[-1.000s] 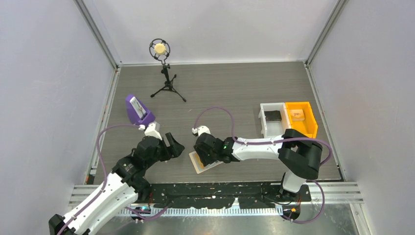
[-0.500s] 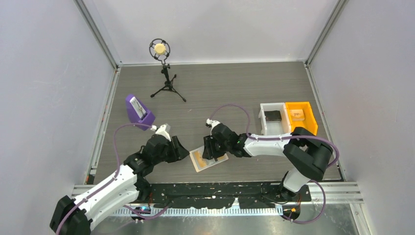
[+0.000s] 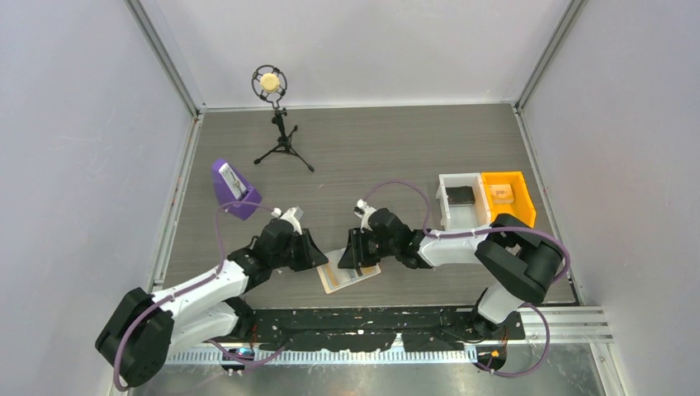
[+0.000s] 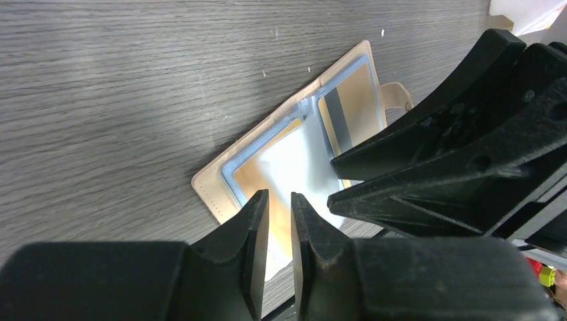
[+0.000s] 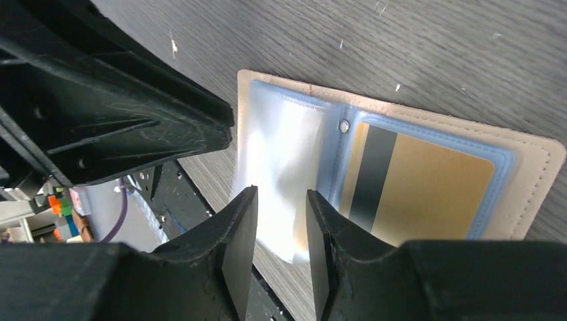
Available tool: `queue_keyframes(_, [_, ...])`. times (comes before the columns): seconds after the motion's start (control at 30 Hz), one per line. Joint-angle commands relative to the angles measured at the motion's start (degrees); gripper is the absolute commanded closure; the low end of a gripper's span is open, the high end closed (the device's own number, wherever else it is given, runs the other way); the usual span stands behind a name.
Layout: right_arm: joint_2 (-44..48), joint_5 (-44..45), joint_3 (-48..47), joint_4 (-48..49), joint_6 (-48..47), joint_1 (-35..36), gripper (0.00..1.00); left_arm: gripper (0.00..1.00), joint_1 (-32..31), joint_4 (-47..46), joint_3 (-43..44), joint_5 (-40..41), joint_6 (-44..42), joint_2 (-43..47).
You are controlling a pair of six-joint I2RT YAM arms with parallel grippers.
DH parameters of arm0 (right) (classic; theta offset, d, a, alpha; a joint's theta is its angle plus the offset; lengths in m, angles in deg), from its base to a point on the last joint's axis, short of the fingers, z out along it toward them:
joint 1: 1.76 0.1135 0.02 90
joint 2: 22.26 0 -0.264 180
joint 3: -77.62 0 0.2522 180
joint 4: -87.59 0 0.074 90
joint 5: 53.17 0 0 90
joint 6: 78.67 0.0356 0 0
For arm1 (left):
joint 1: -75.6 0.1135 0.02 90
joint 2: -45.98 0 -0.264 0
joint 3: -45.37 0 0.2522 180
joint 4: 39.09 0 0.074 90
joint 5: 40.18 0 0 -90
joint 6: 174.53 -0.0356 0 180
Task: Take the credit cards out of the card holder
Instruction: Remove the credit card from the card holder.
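So the card holder (image 5: 535, 175) is lying opened up flat on the table (image 3: 396, 148), near the front edge between the two arms. A gold credit card (image 5: 434, 194) with a black stripe sits tucked in its blue-edged pocket (no card looks out yet, as far as I can see). A floppy clear sleeve (image 5: 281, 147) bulges up by the spine. The right gripper (image 5: 281, 200) straddles that sleeve with jaws partway apart, and I can't tell if it's actually pinching it. The left gripper (image 4: 279, 207) sits on the opposite side with its jaws at a narrow slit over the wallet's edge, nothing obviously held. I'd call this the getting-a-hold stage. The next move needs one side pinning the wallet while the other catches a card edge and slides it out flat.
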Motion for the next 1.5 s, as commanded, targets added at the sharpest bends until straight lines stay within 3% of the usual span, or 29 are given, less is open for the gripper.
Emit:
queue_keyframes(0.0, [0.7,-2.9,1.4,6.4,2.4,-0.8,0.6,0.81,0.1,-5.9,3.0,-3.0,-0.4,-3.9])
queue_keyframes(0.23, [1.4,-3.1,2.8,7.3,2.3,-1.5,0.6,0.84,-0.4,-8.2,3.6,-4.1,0.6,-8.9])
queue_keyframes(0.53, [5.2,2.5,0.1,-2.7,-3.4,-1.2,0.6,0.84,-0.8,-11.2,4.1,-5.5,1.1,-13.1])
queue_keyframes(0.83, [3.8,4.2,-1.9,-5.0,-4.4,1.3,0.66,0.84,-0.8,-14.2,4.0,-6.7,2.0,-15.0])
queue_keyframes(1.3, [2.1,8.1,-4.8,-9.7,-6.0,3.3,0.65,0.84,-0.8,-18.8,3.8,-8.7,3.3,-18.4])
queue_keyframes(1.37, [2.0,9.2,-4.8,-10.5,-6.2,3.4,0.68,0.84,-0.8,-18.6,4.0,-8.9,3.2,-18.2])
queue_keyframes(1.47, [1.9,10.3,-4.4,-10.4,-6.3,3.4,0.87,0.83,-0.8,-17.3,4.6,-9.2,2.8,-17.2])
